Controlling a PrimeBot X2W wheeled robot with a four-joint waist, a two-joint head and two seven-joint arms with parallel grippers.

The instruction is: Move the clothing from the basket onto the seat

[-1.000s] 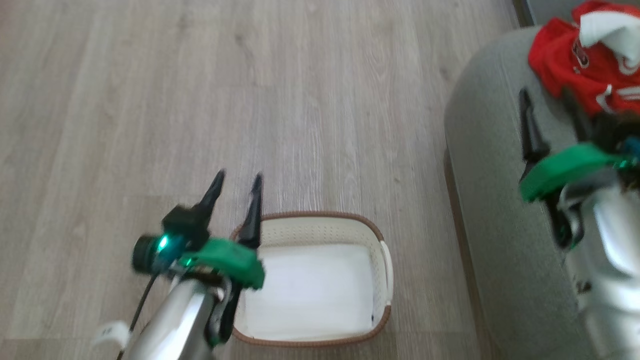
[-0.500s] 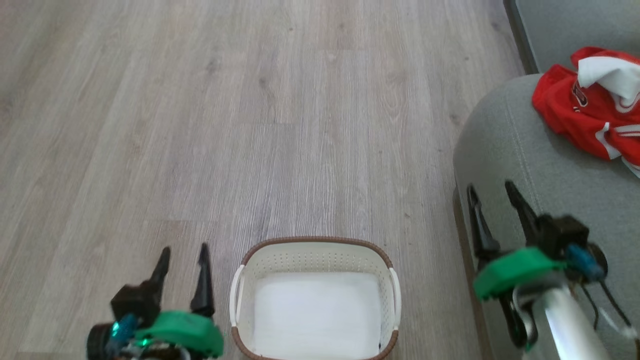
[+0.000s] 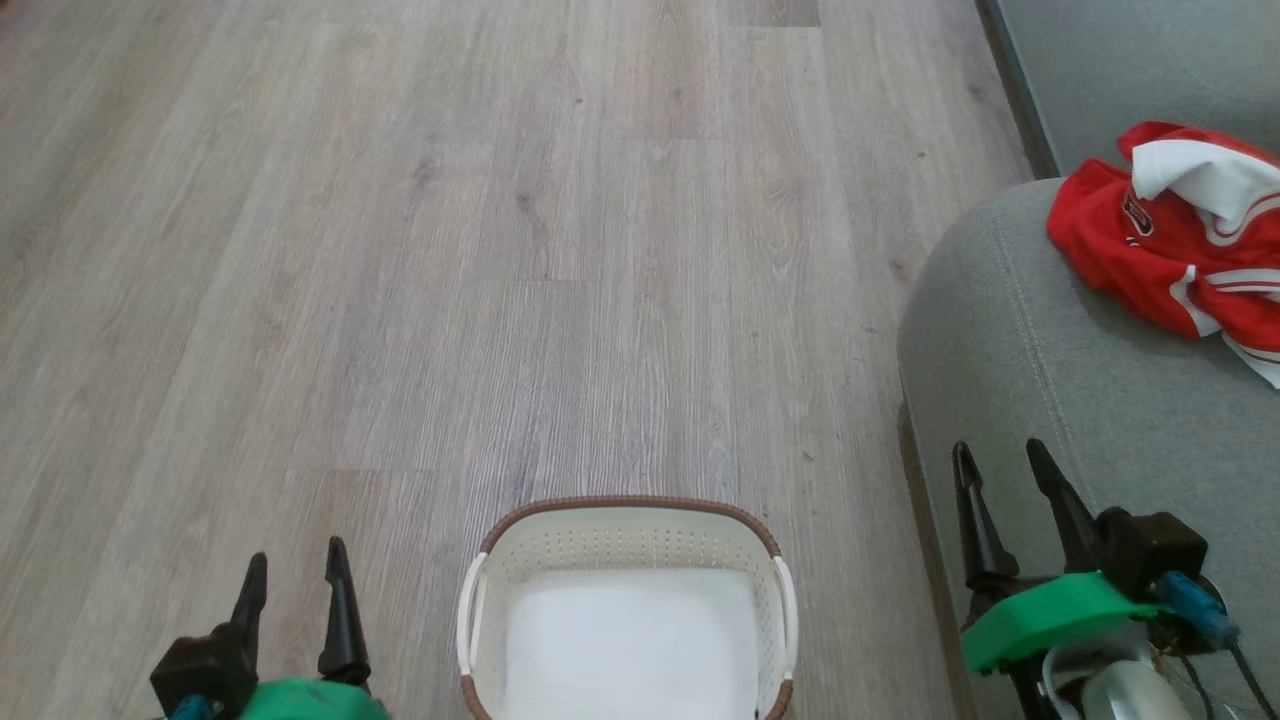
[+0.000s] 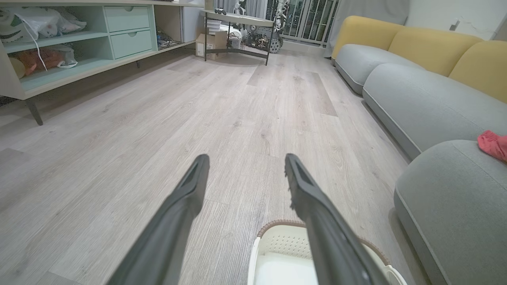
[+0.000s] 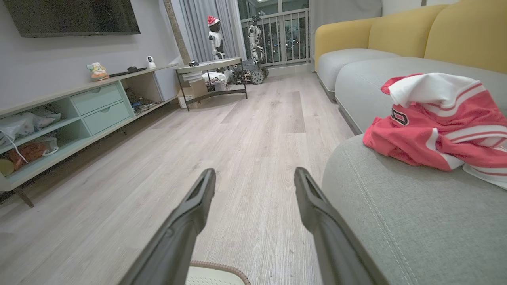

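Observation:
The red clothing [image 3: 1185, 240] with white trim lies crumpled on the grey-green seat [image 3: 1100, 400] at the right; the right wrist view shows the clothing [image 5: 435, 122] on the seat [image 5: 416, 221] too. The cream basket [image 3: 625, 530] stands on the floor at bottom centre, holding just a flat white liner sheet [image 3: 630, 640]. My left gripper [image 3: 296, 565] is open, left of the basket, with nothing between its fingers. My right gripper [image 3: 1000, 462] is open over the seat's front edge, well short of the clothing. The basket's rim [image 4: 277, 225] peeks out beside my left fingers [image 4: 301, 186].
Wooden floor [image 3: 500, 250] stretches ahead. A pale green shelf unit [image 5: 59, 118] runs along the left wall, a small dark-framed table [image 5: 210, 75] stands at the far end, and more grey seats with yellow backs [image 4: 420, 51] line the right.
Both arms have drawn back toward the bottom of the head view, the right one away from the clothing on the seat. The head camera has also shifted.

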